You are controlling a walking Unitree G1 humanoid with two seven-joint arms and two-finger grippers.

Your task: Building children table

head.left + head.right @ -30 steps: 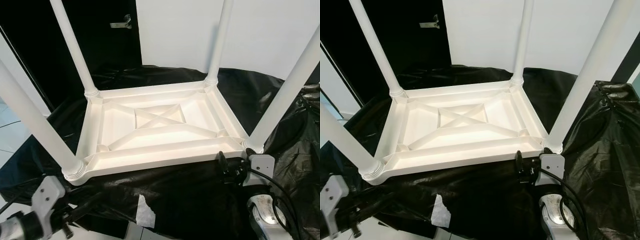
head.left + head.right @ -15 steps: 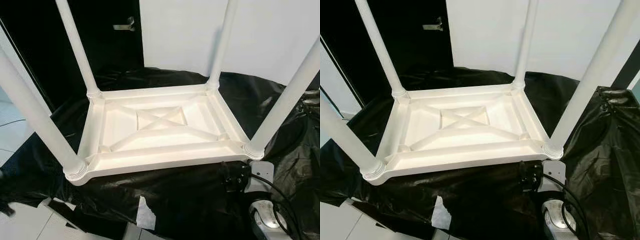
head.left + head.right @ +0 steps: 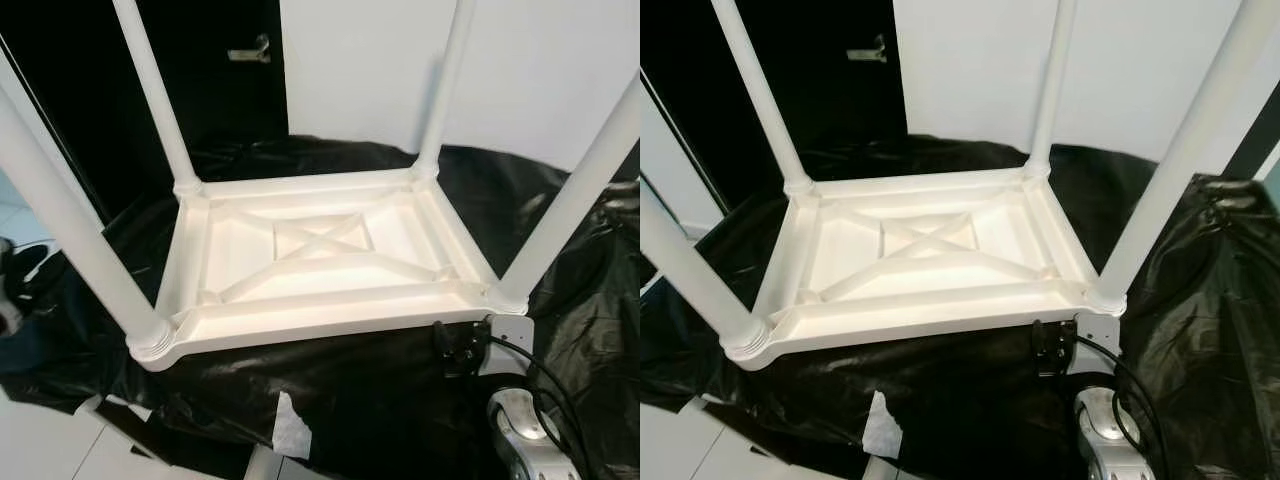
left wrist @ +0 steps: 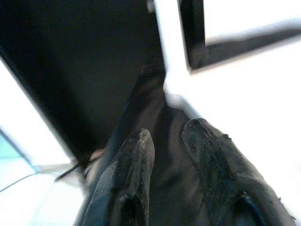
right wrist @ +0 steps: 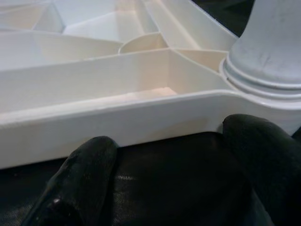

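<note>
the white children table (image 3: pixel 320 265) lies upside down on a black plastic sheet (image 3: pixel 360 400), its ribbed underside facing up with a crossed brace at the centre. four white legs stand upright from its corners: far left leg (image 3: pixel 155 95), far right leg (image 3: pixel 445 85), near left leg (image 3: pixel 75 230) and near right leg (image 3: pixel 570 210).

the right gripper (image 3: pixel 458 345) sits at the near right corner of the table, just below the near rim and beside the base of the near right leg. in the right wrist view its two black fingers (image 5: pixel 82 174) are spread wide apart, with the black sheet between them and nothing held. the fingertips lie close against the outer wall of the table's near rim (image 5: pixel 117 127); actual contact cannot be confirmed. the ringed collar of the leg base (image 5: pixel 268 61) stands just past the other fingertip. a black cable (image 3: pixel 535 365) runs along the right wrist.

the left gripper (image 4: pixel 167 143) appears in the blurred left wrist view with its fingers parted by a narrow gap and holding nothing. a white upright shape and dark background lie beyond it.

a pale scrap of tape (image 3: pixel 290 425) lies on the near edge of the sheet. a white wall (image 3: pixel 540 60) and a dark door with a metal handle (image 3: pixel 248 48) stand at the far side.
</note>
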